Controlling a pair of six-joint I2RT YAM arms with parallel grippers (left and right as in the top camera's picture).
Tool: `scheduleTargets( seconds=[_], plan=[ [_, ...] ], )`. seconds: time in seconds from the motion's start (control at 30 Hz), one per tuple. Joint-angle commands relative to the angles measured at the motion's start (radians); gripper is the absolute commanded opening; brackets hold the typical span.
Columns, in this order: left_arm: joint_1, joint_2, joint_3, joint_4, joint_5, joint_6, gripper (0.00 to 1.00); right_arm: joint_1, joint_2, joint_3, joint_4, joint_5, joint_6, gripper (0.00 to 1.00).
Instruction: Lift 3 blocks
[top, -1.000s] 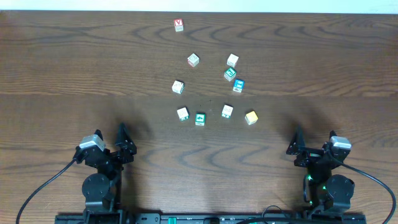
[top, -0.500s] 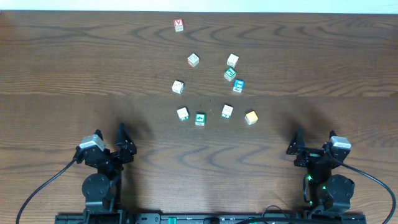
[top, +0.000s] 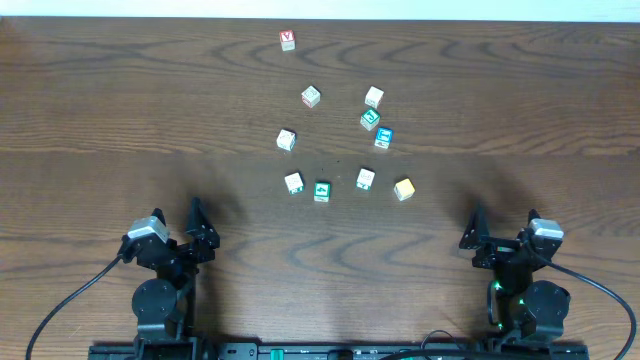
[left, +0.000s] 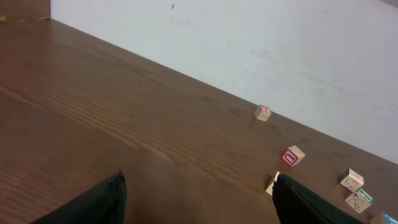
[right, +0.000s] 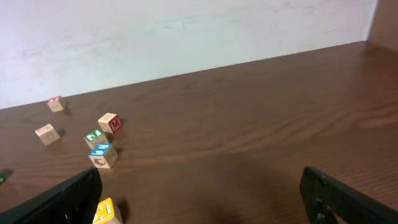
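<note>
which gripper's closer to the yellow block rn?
Right. The right gripper sits toward the robot's side of the table, a little to the right of the yellow block. The left gripper is equally far back but much farther off, to the block's left.

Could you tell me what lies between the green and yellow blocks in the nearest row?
The pale red-marked block sits between the green block and the yellow block, touching neither, per the overhead view.
</note>
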Motion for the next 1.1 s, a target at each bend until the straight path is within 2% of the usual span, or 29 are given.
scheduleTargets(
  seconds=[0.0,0.1,0.33,0.67,0.8,1.07],
  plan=[
    [-0.004,0.003,-0.013,-0.048,-0.016,0.012,0.75,-0.003,-0.005,-0.005,0.002,-0.012,-0.005,0.99],
    [-0.004,0.003,-0.013,-0.048,-0.016,0.013,0.76,-0.003,-0.005,-0.005,0.002,-0.061,0.020,0.99],
    [-0.004,0.003,-0.013,-0.048,-0.016,0.012,0.75,-0.003,-0.005,-0.004,0.017,-0.216,-0.060,0.99],
    [-0.004,0.003,-0.013,-0.048,-0.016,0.012,0.76,-0.003,0.026,0.011,0.018,-0.241,-0.060,0.99],
    [-0.004,0.003,-0.013,-0.048,-0.016,0.012,0.76,-0.003,0.113,0.053,0.018,-0.256,-0.060,0.99],
    [-0.004,0.003,-0.013,-0.048,-0.016,0.012,0.76,-0.003,0.414,0.189,0.018,-0.306,-0.086,0.99]
  ],
)
